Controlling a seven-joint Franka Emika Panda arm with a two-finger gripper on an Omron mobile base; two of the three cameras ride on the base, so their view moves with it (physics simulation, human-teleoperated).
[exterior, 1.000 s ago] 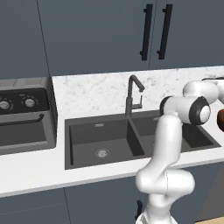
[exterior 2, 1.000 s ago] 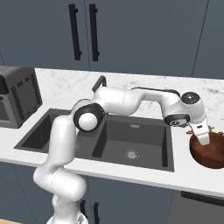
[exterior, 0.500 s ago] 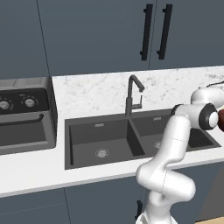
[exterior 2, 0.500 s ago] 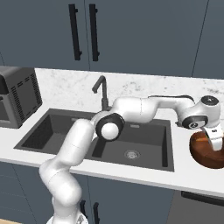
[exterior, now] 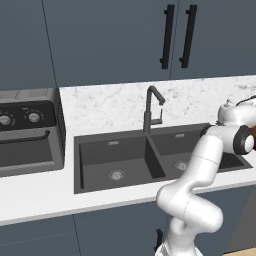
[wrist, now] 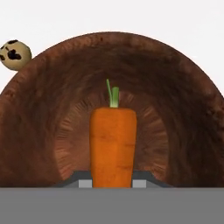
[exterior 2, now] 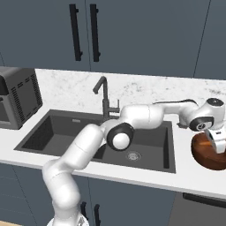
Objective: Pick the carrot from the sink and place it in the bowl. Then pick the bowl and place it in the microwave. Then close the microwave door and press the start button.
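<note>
My gripper (wrist: pixel 113 183) is shut on the carrot (wrist: pixel 113 144), a bright orange root with a short green stem, gripped at its lower end. Straight beneath it lies the round reddish-brown bowl (wrist: pixel 39 131); the carrot hangs over the bowl's middle. From the right base view the gripper (exterior 2: pixel 219 145) hangs over the bowl (exterior 2: pixel 207 155), which stands on the white counter to the right of the sink (exterior 2: pixel 53 128). The dark double-basin sink (exterior: pixel 100 150) with its curved tap (exterior: pixel 151 107) lies left of the arm. The microwave is out of view.
A tan ball with dark speckles (wrist: pixel 15 54) lies on the counter just outside the bowl's rim. A dark appliance with two knobs (exterior: pixel 25 135) stands on the counter left of the sink. Blue-grey cabinet doors (exterior 2: pixel 84 31) hang above.
The arm has swung further right, carrying the carrot from the bowl's near-sink edge to over its middle. The grip has stayed the same.
</note>
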